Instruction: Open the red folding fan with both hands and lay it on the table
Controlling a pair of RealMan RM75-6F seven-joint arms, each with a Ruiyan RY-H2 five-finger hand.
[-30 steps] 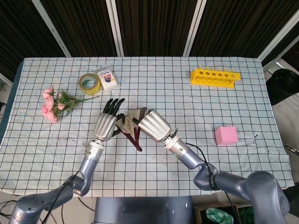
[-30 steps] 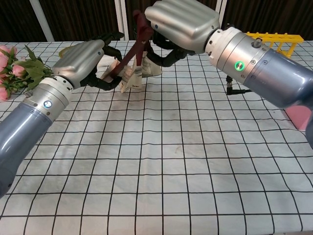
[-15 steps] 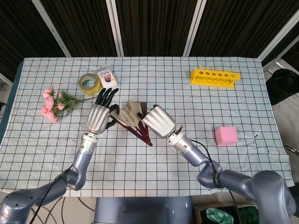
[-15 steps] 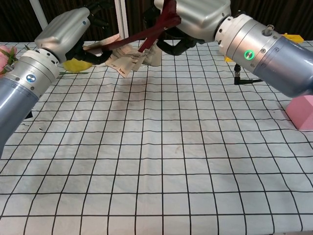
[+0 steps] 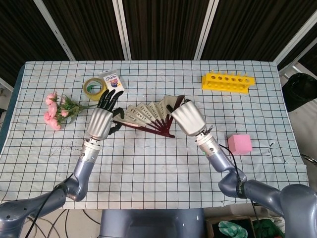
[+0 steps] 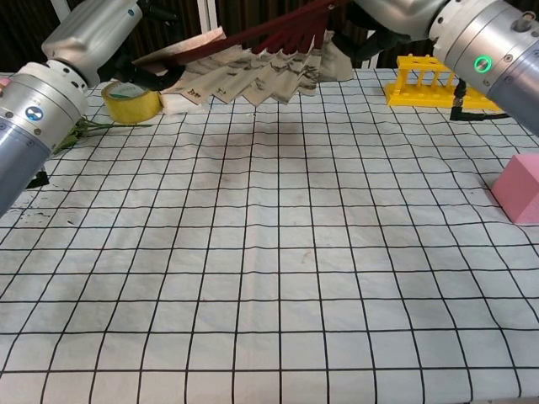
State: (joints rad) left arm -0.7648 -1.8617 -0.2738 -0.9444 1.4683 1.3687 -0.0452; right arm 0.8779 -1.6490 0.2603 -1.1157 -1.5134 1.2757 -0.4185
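Fingers (image 5: pixel 110 97) of the left hand (image 5: pixel 101 123) reach forward, dark and fairly straight, while the thumb side pinches one end rib of the fan (image 5: pixel 148 118). Across from it the right hand (image 5: pixel 187 118) curls over the other end rib, its fingers mostly hidden under the silver back of the hand. Between them the fan is spread into a wide arc of cream leaves on dark red ribs, and in the chest view it is held up off the table (image 5: pixel 158 163).

Just beyond the left fingertips lie a roll of yellow tape (image 5: pixel 94 88) and a small card box (image 5: pixel 113 82), touching each other. A bunch of pink flowers (image 5: pixel 55 111) lies well to the left. A yellow tube rack (image 5: pixel 227 81) stands at the far right, and a pink cube (image 5: pixel 239 144) sits near the right forearm.

A white cloth with a black grid covers the table. Behind it hang dark slatted panels with pale frames.

Half a second ago the fan was only partly spread and the hands were close together; now they have drawn apart and the leaves have fanned out.
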